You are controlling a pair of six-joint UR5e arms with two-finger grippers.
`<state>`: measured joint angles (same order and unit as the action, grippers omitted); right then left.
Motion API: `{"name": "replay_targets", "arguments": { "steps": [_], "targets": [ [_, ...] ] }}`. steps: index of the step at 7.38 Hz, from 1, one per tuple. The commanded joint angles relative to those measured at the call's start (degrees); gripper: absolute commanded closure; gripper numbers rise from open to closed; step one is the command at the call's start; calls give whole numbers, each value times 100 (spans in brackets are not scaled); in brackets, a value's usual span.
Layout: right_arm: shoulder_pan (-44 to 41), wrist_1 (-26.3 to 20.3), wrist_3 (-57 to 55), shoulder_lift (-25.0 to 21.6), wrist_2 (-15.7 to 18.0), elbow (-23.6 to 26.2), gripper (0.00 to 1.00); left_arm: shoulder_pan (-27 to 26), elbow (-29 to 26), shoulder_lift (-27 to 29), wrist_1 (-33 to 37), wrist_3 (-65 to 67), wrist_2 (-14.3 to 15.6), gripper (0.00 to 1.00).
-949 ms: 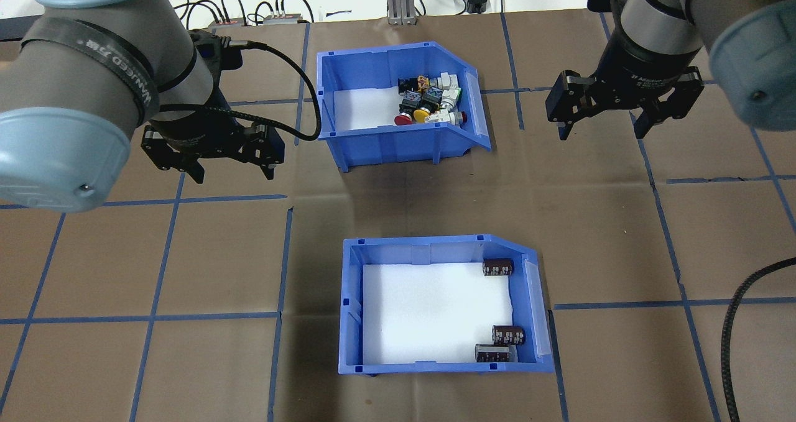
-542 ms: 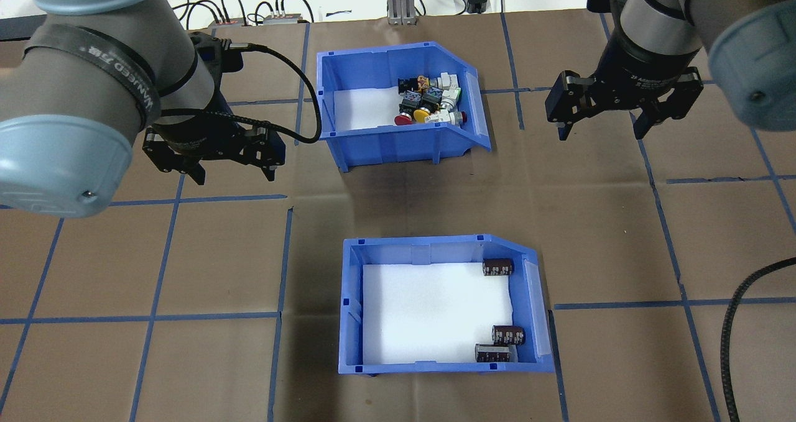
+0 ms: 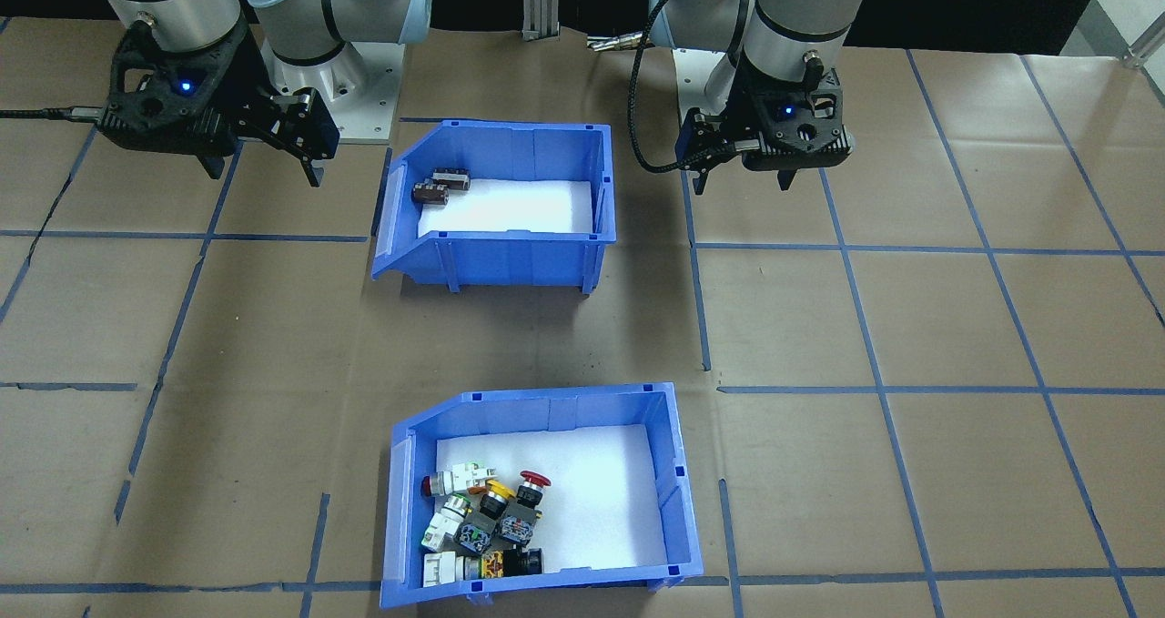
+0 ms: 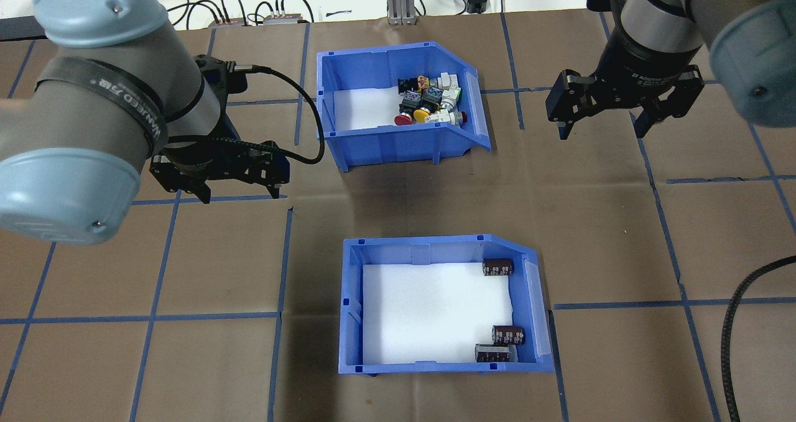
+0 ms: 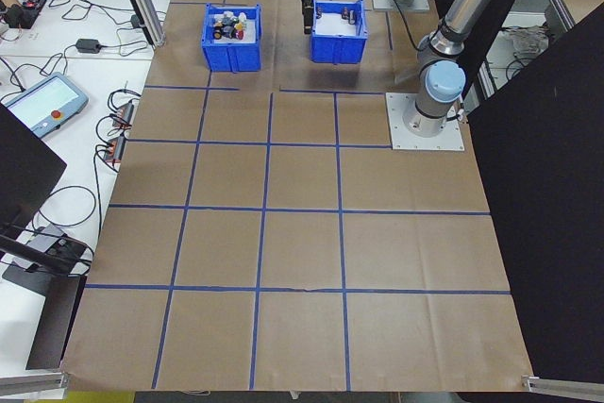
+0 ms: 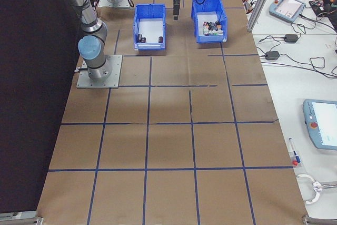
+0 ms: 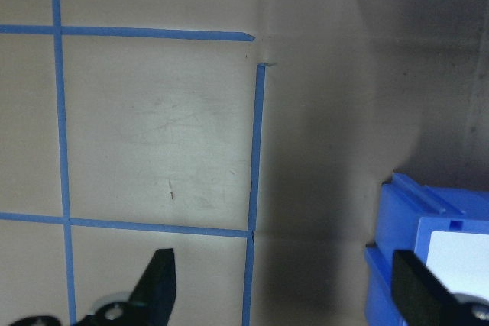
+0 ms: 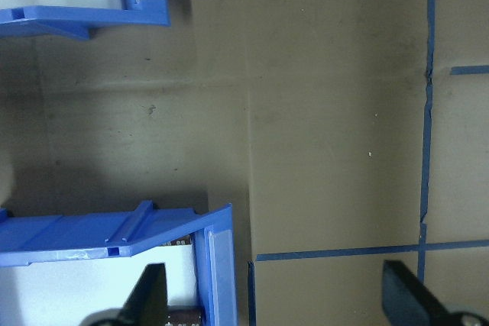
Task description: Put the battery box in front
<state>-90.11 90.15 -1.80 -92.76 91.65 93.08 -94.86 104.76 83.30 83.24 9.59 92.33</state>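
Overhead exterior view, left to right: my left gripper point(image 4: 238, 189) hangs over bare table point(image 4: 622, 235), spread wide and holding nothing, well left of both bins. It points straight down off a bent wrist, its cable looping toward the far bin. In the left wrist view the corner of the battery box shows just inside the right finger, so I judge this arm is lining up on that bin's left wall.

The battery box point(image 4: 435, 248) sits in the near middle, sloped end to the right, with its three dark cylinders point(image 4: 499, 267) lying along that end. The switch bin point(image 4: 385, 61) sits straight beyond it, well apart, so the order is not yet swapped.

My right gripper point(image 4: 602, 128) hovers to the right of the switch bin, also released and empty, fingers down. I read both arms as flanking the bins, ready for a two-sided lift.
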Motion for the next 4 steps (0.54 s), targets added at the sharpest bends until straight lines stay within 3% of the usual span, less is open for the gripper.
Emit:
{"name": "replay_targets", "arguments": {
  "steps": [1,4],
  "targets": [
    [-24,64,720,169,-51,-105,0,-163,412,-312,-80,1448,-448,0],
    [-329,64,2598,879,-69,-745,0,-1425,957,-577,-474,5407,-549,0]
  ]
}}
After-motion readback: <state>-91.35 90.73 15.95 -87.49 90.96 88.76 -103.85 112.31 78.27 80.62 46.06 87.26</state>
